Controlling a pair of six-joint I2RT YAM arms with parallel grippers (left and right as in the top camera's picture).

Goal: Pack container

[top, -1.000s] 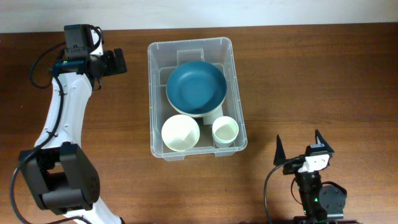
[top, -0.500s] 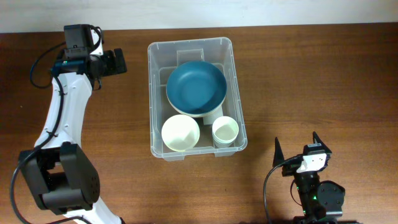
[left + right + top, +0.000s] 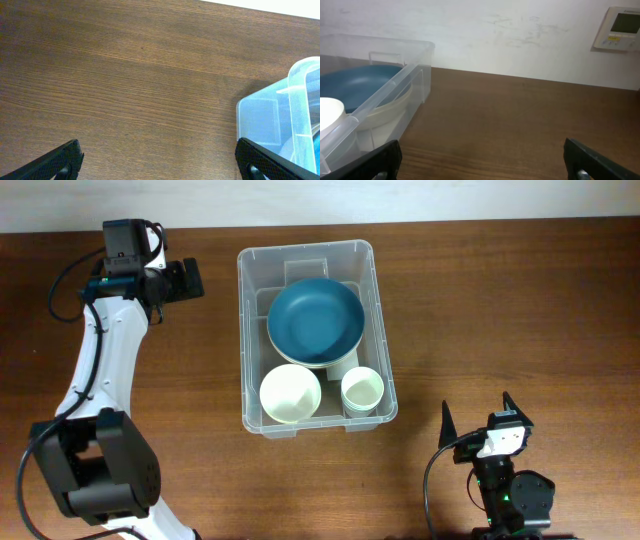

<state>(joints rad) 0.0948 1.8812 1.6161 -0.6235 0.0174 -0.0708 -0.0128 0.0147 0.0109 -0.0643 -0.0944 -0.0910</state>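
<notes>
container (image 3: 242, 340) sits open side up on desk (image 3: 500, 300), long axis far-to-near. left gripper (image 3: 196, 280) and right gripper (image 3: 480, 420) both spread wide, apart from it.

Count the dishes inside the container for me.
4 in the container: blue bowl stacked on a pale bowl, cream bowl near-left, small cup near-right. Others may hide under the stack.

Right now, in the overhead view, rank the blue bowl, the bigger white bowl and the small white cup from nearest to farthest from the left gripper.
Measured from the left gripper:
1. blue bowl, in the far half of the container.
2. bigger white bowl, in the near-left corner.
3. small white cup, in the near-right corner.
</notes>
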